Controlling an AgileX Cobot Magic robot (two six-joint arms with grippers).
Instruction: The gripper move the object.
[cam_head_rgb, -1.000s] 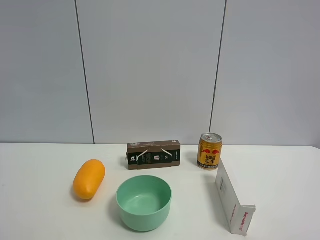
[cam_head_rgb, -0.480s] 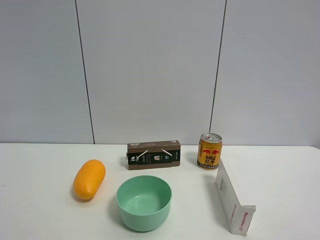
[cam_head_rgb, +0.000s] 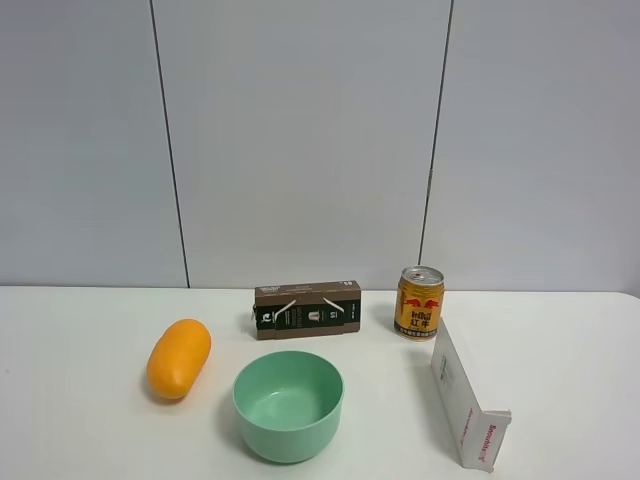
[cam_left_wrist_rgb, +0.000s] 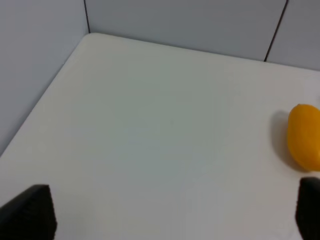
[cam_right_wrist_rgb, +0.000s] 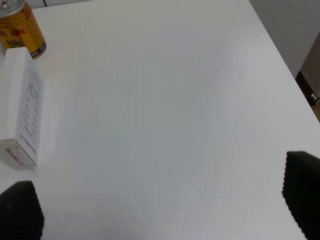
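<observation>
The orange-yellow mango (cam_head_rgb: 178, 358) lies on the white table (cam_head_rgb: 80, 420), left of the green bowl (cam_head_rgb: 288, 404). Its end also shows in the left wrist view (cam_left_wrist_rgb: 305, 136). No arm shows in the exterior high view. My left gripper (cam_left_wrist_rgb: 172, 215) is open and empty, with black fingertips (cam_left_wrist_rgb: 30, 212) wide apart over bare table, well away from the mango. My right gripper (cam_right_wrist_rgb: 160, 207) is open and empty, with fingertips (cam_right_wrist_rgb: 302, 192) wide apart over bare table.
A brown carton (cam_head_rgb: 306, 309) lies behind the bowl. A gold-and-red can (cam_head_rgb: 419, 302) stands at the back right, also in the right wrist view (cam_right_wrist_rgb: 20, 27). A white box (cam_head_rgb: 463, 398) lies right of the bowl, also in the right wrist view (cam_right_wrist_rgb: 22, 107). The table edge (cam_right_wrist_rgb: 285, 60) is near.
</observation>
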